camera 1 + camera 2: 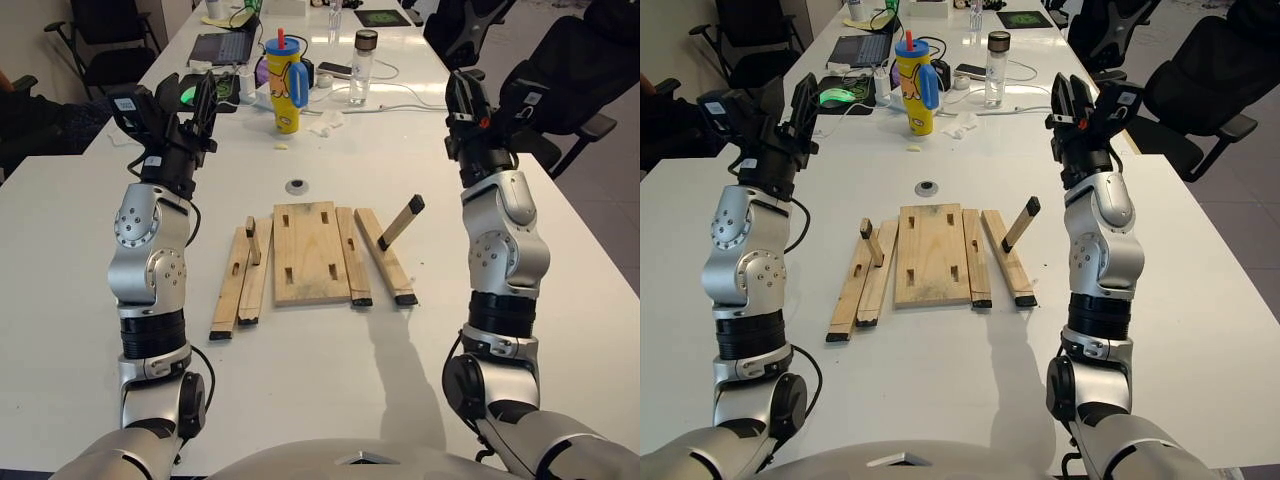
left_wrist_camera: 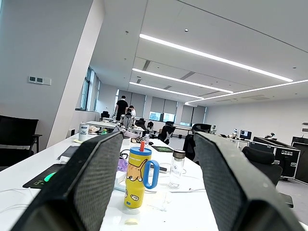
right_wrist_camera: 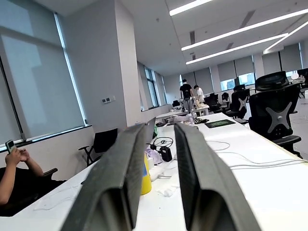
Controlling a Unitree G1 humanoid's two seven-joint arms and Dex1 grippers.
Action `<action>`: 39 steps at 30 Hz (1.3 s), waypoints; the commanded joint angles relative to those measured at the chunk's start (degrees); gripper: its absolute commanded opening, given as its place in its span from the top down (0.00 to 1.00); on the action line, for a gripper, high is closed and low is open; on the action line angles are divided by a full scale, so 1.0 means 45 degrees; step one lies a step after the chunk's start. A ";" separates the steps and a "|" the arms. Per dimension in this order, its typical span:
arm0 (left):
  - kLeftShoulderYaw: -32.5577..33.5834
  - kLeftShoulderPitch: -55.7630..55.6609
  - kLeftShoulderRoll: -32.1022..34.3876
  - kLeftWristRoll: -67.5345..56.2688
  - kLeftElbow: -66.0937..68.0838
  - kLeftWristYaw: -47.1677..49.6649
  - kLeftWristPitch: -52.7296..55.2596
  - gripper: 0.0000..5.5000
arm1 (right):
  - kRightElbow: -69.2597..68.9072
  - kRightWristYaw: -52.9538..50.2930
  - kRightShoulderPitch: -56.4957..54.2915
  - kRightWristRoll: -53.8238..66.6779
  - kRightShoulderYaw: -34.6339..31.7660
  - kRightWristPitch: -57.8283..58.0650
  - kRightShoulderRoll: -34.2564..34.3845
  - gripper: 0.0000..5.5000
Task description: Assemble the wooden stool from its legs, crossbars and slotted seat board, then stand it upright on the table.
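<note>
A long white table (image 1: 80, 300) stands in an open office with strip lights (image 2: 211, 57) on the ceiling and black chairs (image 1: 560, 90) beside it. One seat board (image 1: 310, 255) lies flat on the table, with four slots cut in it. There are four legs and two crossbars.

The left pair of legs (image 1: 232, 285) lies just left of the seat board, side by side and touching. One short crossbar (image 1: 253, 240) stands up from the inner one. The right pair of legs (image 1: 385, 255) lies just right of the seat board. The second crossbar (image 1: 401, 221) is propped on the outer one, tilted up and away.

Beyond the seat board are one round cable port (image 1: 296, 186), one yellow cup (image 1: 284, 92), one clear bottle (image 1: 361, 68) and one laptop (image 1: 224, 46).

The left gripper (image 1: 788, 100) is raised beyond and left of the seat board, fingers spread wide, holding nothing. The right gripper (image 1: 1073, 100) is raised beyond and right of the seat board, fingers parted by a narrower gap, also empty.
</note>
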 commanded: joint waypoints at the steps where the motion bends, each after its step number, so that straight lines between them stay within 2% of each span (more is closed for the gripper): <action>1: -0.0037 -0.0363 -0.0015 0.0055 0.0224 -0.0074 -0.0103 0.50 | 0.4016 -0.0321 0.2395 -0.1226 0.1857 0.2832 0.0618 0.81; 4: 0.0019 -0.0438 0.0041 0.0002 0.0242 -0.0101 -0.0115 0.50 | 0.3942 -0.0308 0.2761 -0.1128 0.2126 0.2959 0.0998 0.81; 12: -0.0004 -0.0366 0.0023 0.0033 0.0284 -0.0082 -0.0148 0.50 | 0.2671 0.0112 0.1985 -0.1909 0.2557 0.1000 0.0313 0.81; 18: -0.0010 -0.0317 0.0014 0.0038 0.0326 -0.0084 -0.0167 0.50 | -0.0005 0.0606 0.1519 -0.0650 0.1609 -0.1242 0.0786 0.81; 24: 0.0047 -0.0317 0.0058 0.0012 0.0298 -0.0074 -0.0138 0.50 | -0.1197 0.0286 0.0689 -0.0124 0.0706 -0.1298 0.0392 0.81; 28: 0.0041 -0.0275 0.0044 0.0021 0.0279 -0.0070 -0.0131 0.50 | -0.1084 0.0254 0.0358 -0.0191 0.0432 -0.1367 0.0153 0.81; 32: 0.0016 -0.0277 0.0015 0.0002 0.0275 -0.0083 -0.0118 0.50 | -0.0976 0.0379 0.0428 -0.0418 0.0817 -0.1408 0.0264 0.81; 36: 0.0062 -0.0274 0.0033 -0.0009 0.0280 -0.0077 -0.0121 0.50 | 0.2544 -0.0289 0.1812 -0.1761 0.2683 0.1813 0.0796 0.81; 37: 0.0030 -0.0297 0.0003 -0.0007 0.0294 -0.0083 -0.0126 0.50 | 0.3560 -0.0510 0.2343 -0.1858 0.2821 0.2645 0.1011 0.81; 39: -0.0061 -0.0428 -0.0045 -0.0018 0.0390 -0.0150 -0.0125 0.50 | 0.3769 -0.0508 0.2832 -0.1683 0.2663 0.2618 0.1404 0.81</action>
